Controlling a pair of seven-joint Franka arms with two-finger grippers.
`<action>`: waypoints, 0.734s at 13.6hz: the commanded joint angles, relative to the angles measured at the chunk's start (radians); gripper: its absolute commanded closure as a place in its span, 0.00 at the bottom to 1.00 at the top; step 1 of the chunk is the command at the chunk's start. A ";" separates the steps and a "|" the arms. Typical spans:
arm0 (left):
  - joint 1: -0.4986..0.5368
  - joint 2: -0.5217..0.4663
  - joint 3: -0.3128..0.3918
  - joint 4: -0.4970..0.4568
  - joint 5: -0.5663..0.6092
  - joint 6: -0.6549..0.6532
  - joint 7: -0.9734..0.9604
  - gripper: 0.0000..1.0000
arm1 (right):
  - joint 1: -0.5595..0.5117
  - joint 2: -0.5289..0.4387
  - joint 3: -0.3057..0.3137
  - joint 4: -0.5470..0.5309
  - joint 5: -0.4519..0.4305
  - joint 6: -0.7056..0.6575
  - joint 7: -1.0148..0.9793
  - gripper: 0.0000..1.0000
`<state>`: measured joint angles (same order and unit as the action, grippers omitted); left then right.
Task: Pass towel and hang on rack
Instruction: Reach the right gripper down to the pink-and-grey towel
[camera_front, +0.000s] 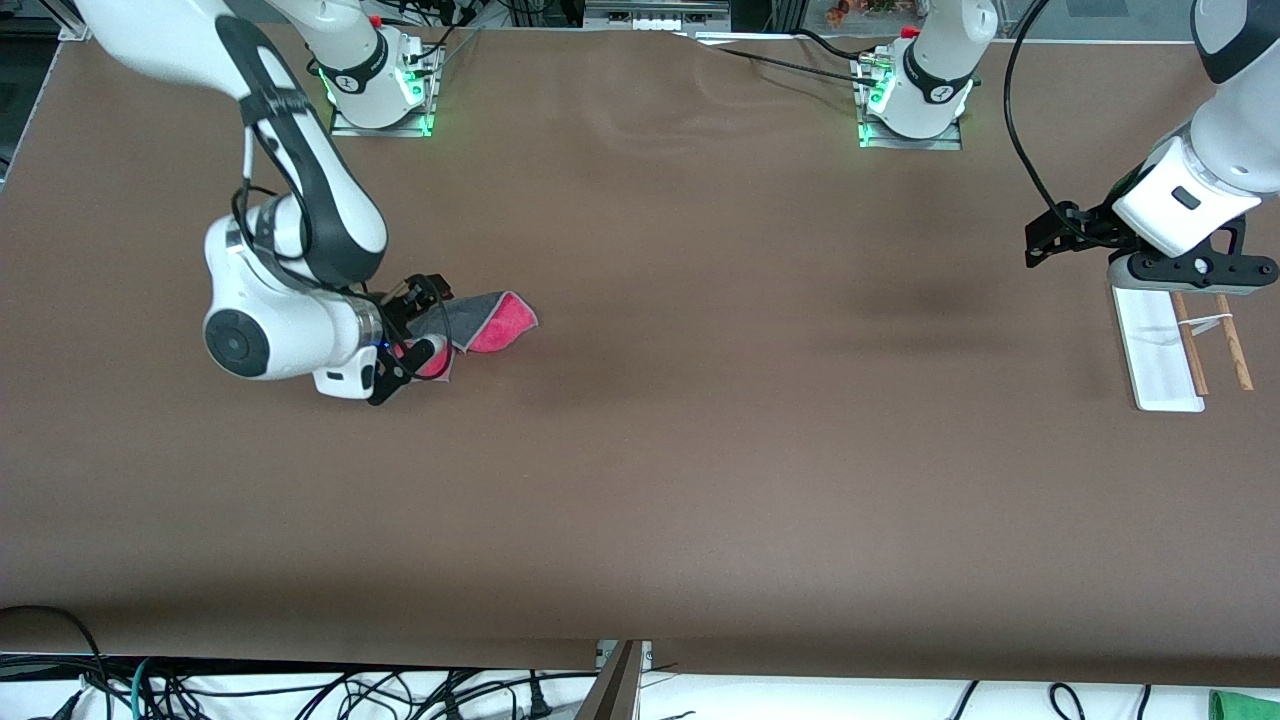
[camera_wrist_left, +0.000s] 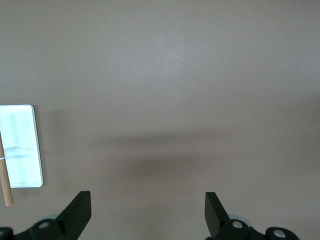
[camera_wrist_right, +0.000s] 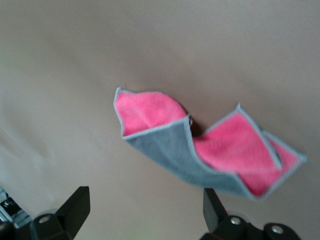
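The brown table (camera_front: 700, 450) carries everything. The right gripper (camera_front: 415, 335) hovers at nine o'clock on it, fingers (camera_wrist_right: 75, 205) spread wide, over one end of the towel (camera_front: 490, 322), gripping nothing. The left gripper (camera_front: 1050, 240) waits at three o'clock, fingers (camera_wrist_left: 80, 212) spread apart, beside the rack (camera_front: 1160, 350). The rack's white base and two wooden rods (camera_front: 1190, 345) lie at the left arm's end. The towel lies crumpled on the table, pink and grey faces both showing.
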<state>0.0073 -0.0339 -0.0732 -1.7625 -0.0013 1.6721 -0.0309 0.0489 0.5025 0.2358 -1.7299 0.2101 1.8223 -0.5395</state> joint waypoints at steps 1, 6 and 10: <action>-0.001 0.006 -0.003 0.023 -0.003 -0.020 0.000 0.00 | -0.007 0.039 0.005 0.009 0.023 0.061 -0.106 0.00; 0.000 0.006 -0.005 0.023 -0.003 -0.020 -0.001 0.00 | 0.012 0.093 0.005 0.006 0.023 0.179 -0.154 0.00; 0.000 0.006 -0.005 0.023 -0.003 -0.020 -0.003 0.00 | 0.025 0.114 0.005 -0.005 0.025 0.172 -0.151 0.00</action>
<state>0.0073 -0.0339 -0.0772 -1.7623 -0.0013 1.6716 -0.0309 0.0706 0.6054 0.2390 -1.7294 0.2126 1.9914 -0.6713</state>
